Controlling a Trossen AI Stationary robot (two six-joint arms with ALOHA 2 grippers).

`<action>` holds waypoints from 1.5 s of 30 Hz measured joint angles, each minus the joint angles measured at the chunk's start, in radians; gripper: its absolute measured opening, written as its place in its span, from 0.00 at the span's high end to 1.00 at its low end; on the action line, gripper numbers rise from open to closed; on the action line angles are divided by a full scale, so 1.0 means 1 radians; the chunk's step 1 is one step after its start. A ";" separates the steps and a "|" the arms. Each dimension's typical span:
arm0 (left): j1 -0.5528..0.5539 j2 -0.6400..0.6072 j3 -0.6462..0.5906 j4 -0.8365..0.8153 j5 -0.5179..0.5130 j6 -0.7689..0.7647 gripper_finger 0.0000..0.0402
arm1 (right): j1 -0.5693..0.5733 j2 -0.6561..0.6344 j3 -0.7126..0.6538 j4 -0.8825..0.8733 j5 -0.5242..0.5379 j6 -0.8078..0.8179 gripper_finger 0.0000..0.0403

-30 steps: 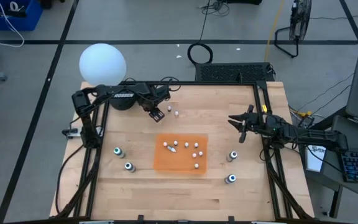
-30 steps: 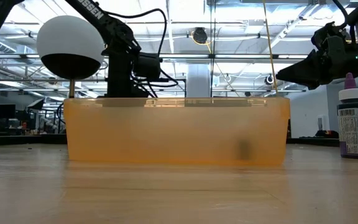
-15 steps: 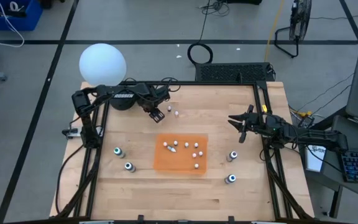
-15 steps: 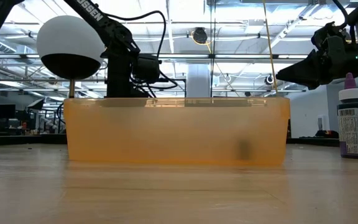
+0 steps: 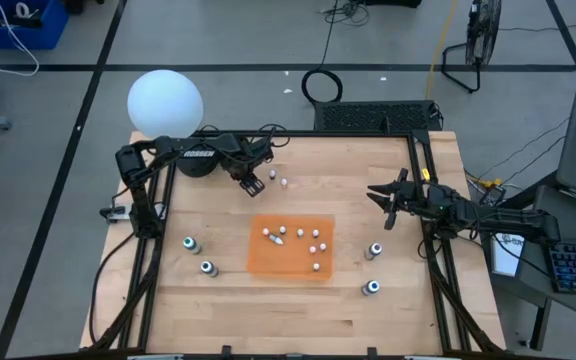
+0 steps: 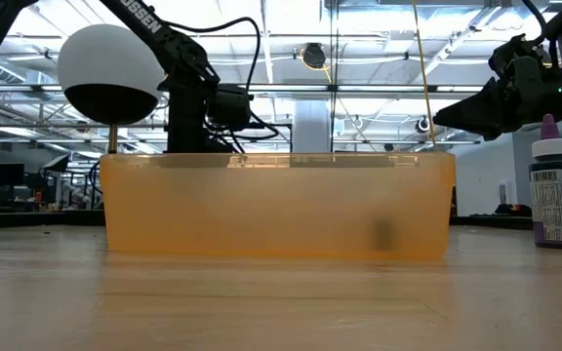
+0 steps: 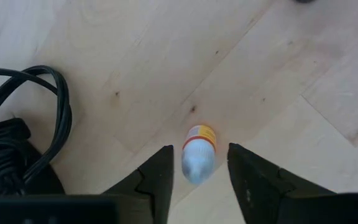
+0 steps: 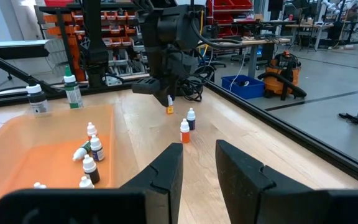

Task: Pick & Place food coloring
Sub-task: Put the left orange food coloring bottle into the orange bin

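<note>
My left gripper is at the table's far left part, fingers pointing down. It is open around a tiny white-topped bottle with an orange label. One finger stands on each side, and bare wood shows in both gaps. Two more tiny bottles stand just to its right. Several tiny bottles are in the orange tray. Larger teal-topped bottles stand left and right of the tray. My right gripper hangs open and empty above the table's right side.
A white globe lamp stands at the far left corner, and black cables lie close to my left gripper. Black frame rails run along the table's left and right edges. In the low view the orange tray hides the table behind it.
My left arm's forearm stayed almost still between one second and half a second ago. Its gripper stayed over the tiny bottle. Its fingers have begun closing since.
</note>
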 joint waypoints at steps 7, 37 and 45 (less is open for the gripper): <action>0.002 -0.002 0.000 0.001 -0.004 0.001 0.82 | 0.000 0.000 0.000 0.000 0.000 0.000 0.79; -0.520 -0.230 0.052 -0.037 0.045 -0.252 0.86 | 0.000 0.000 -0.001 -0.001 0.000 0.000 0.79; -0.618 -0.227 0.060 0.006 0.046 -0.314 0.86 | 0.000 0.000 -0.001 -0.001 0.000 0.000 0.79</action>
